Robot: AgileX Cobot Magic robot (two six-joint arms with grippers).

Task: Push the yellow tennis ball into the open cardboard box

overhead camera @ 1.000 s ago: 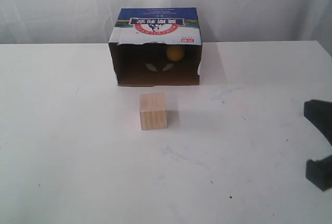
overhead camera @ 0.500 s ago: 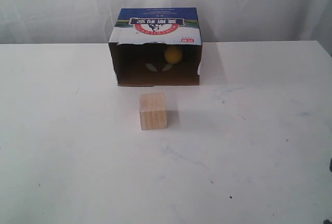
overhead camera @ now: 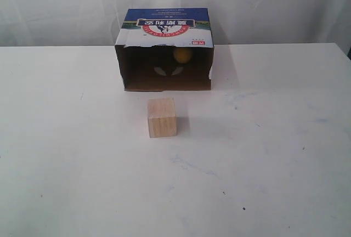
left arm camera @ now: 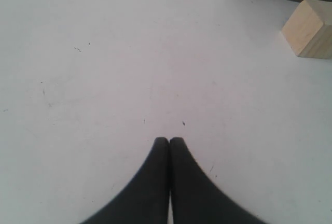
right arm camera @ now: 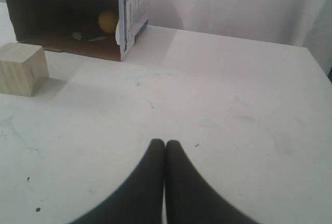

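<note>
The ball [overhead camera: 182,55] sits inside the box [overhead camera: 167,24], deep in the dark interior near the back wall and a little right of the middle. The right wrist view also shows it there, on the box floor behind the ragged front edge. Over the last second it shifts only a touch, so it looks to be settling rather than rolling back out.

The larger change is at the right edge of the exterior view. The right gripper showed there a second ago with its fingers spread, and it is now gone from that view. I judge the push finished, the arm drawn back, and the task as good as complete.

The block [overhead camera: 162,117] stands on the table [overhead camera: 263,154] in front of the box mouth, apart from it, in the same place as before.

The right gripper [right arm camera: 165,142] is over bare table well to the right of the box and faces toward it, with its fingers pressed together on nothing. The left gripper [left arm camera: 169,140] is likewise clenched and empty over the table, with the block and a corner of the box well ahead of it. Neither arm shows in the exterior view.
</note>
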